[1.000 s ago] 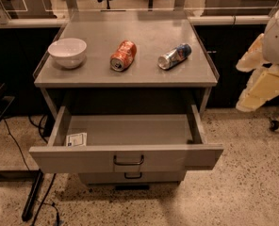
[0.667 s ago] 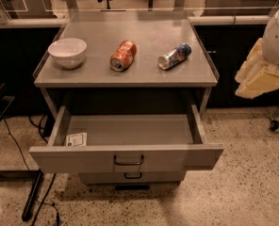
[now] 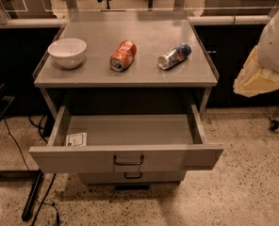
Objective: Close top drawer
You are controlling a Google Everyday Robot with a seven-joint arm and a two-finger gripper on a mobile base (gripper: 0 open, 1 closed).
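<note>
Here's the cabinet, and the top drawer [image 3: 125,157] is pulled well out toward us, wide grey front panel hanging forward of the frame, dark wire handle [image 3: 128,161] at centre, and a small white card [image 3: 76,139] lying in the front left corner of the tray. Nothing else shows inside. Below it a narrower drawer front [image 3: 132,176] sits pushed in. Up on the grey surface [image 3: 144,36] there's a white bowl [image 3: 67,52] at the left, an orange can [image 3: 123,55] on its side in the middle, and a blue-and-silver can [image 3: 174,56] on its side to the right, all well clear of the job. Now the hand [image 3: 258,78]: it's off at the right edge, up around the height of the surface, a pale cream shape under the white arm, well apart from the drawer and touching nothing I can see. Whether it is open or closed, I cannot tell from here, and nothing shows in its hold. So I'd call this the approach step, with the push not yet begun. The next move, as I read it, calls for bringing the hand down and across to the front panel, near the handle, then pressing straight back, square to the panel so the drawer doesn't skew on its slides.
</note>
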